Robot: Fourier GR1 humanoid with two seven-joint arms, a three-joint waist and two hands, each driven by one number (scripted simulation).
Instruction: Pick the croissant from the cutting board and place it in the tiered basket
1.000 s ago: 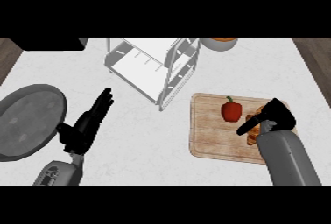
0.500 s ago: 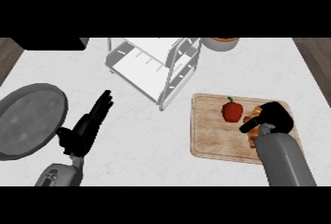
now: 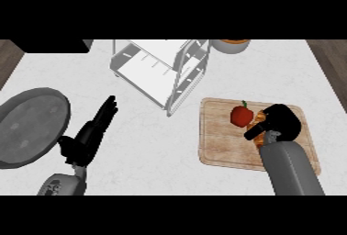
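Single view, head camera: above the counter (image 3: 156, 156), looking steeply down, moderately near, from the cutting board's (image 3: 218, 142) near side.

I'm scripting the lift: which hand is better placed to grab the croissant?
Right. The right hand curls over the croissant on the cutting board, beside the red pepper; the left hand rests open across the counter, near the pan.

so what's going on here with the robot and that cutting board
The robot's right hand is curled round the croissant on the cutting board, right beside a red pepper. The croissant does not look lifted yet. The tiered basket stands up and to the left of the board. The left hand rests open next to a grey pan.
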